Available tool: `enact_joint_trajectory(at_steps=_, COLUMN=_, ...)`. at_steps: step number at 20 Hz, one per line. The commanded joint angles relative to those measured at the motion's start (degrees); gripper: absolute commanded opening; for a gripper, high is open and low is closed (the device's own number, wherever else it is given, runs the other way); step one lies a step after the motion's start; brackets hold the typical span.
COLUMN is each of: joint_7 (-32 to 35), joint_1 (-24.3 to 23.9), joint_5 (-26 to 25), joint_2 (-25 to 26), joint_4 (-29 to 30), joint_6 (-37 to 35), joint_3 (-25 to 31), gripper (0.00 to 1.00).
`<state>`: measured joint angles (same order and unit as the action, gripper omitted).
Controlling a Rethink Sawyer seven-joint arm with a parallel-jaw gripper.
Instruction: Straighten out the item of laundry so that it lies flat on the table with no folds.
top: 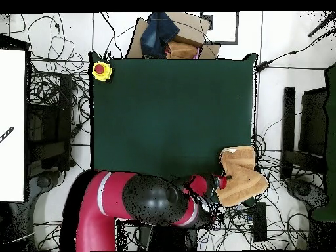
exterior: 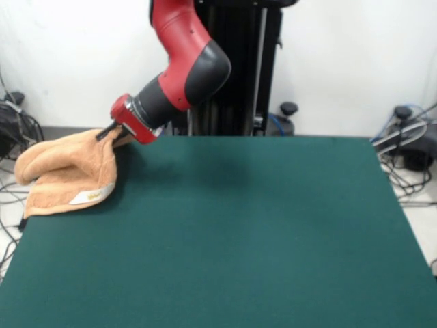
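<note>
Lying bunched at the surface's corner, about ten o'clock in the front view: the towel (exterior: 68,171), folded over on itself and puffed into a rounded hump, one edge hanging past the surface's (exterior: 225,239) rim. Showing a small white label (exterior: 85,197) on the lower flap, near the front hem. Not flat anywhere; at least two layers stacked, a deep crease running between hump and flap.

Further right, at the towel's upper edge: the end effector (exterior: 109,132), reaching down at a slant from the red arm (exterior: 188,61), tips buried against the cloth. Apparently pinched on the towel's edge, though whether closed on it or merely touching, cannot tell.

Overhead, same story turned round: towel (top: 241,176) at roughly four o'clock, partly off the surface (top: 170,111), end effector (top: 222,183) at its near side.

Judging progress: barely begun. Nothing spread yet. Left to do: bringing the towel fully onto the green cover, opening the fold, pulling corners out until no layer overlaps. Rest of the surface, rightward, free for spreading.
</note>
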<state>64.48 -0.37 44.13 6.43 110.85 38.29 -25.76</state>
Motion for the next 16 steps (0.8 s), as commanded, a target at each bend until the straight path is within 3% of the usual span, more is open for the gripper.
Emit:
enact_joint_trajectory(at_steps=1, joint_7=18.98, joint_1=2.2, joint_5=5.52, joint_2=2.43, joint_4=-5.19, joint_6=1.48, joint_3=8.08, gripper=0.0)
enact_joint_trajectory(at_steps=16, joint_7=16.5, joint_1=6.6, joint_5=17.65, joint_2=-1.97, joint_4=-6.21, joint_6=-5.08, joint_3=14.11, gripper=0.0)
